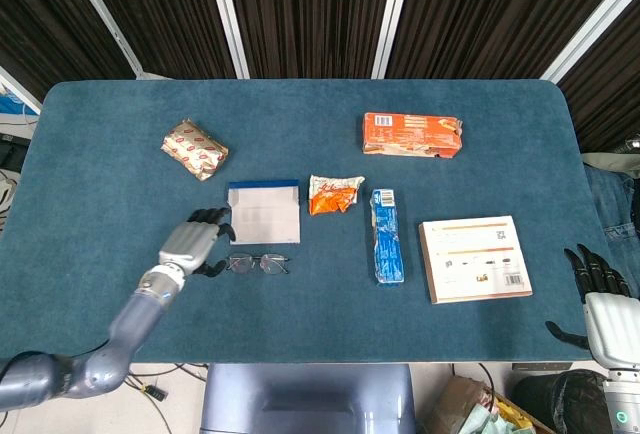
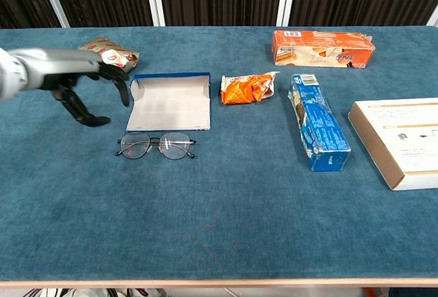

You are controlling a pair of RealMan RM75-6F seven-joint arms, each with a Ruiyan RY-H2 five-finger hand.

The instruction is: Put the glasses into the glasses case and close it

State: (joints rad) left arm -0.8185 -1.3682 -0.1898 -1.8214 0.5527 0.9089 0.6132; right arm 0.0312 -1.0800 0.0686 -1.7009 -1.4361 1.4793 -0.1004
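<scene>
Blue felt covers the table [image 1: 120, 154] where the robot's left hand [image 1: 190, 246] hangs with fingers spread and curved downward, holding nothing, just left of the glasses [image 1: 258, 263]. The chest view shows that hand [image 2: 92, 88] raised off the cloth, its dark fingertips [image 2: 101, 120] pointing toward the surface beside the left lens but not touching the frame. The glasses [image 2: 156, 145] lie flat, lenses up and temples folded, directly in front of the glasses case [image 2: 171, 100], which sits open with its pale lining exposed and its blue lid edge at the far side. The right hand [image 1: 600, 299] appears only in the head view, at the near right corner off the table's edge, fingers apart and empty. To the right of the case are a crumpled orange wrapper [image 1: 334, 194], a blue carton [image 1: 387, 236] lying lengthwise and a flat white box [image 1: 475, 258]. Farther back sit a gold foil packet [image 1: 194, 148] on the left and an orange box [image 1: 412, 134] on the right. The head view shows the left forearm [image 1: 110, 339] reaching in from the near edge, and the dark slatted wall [image 1: 310, 14] beyond the table.
</scene>
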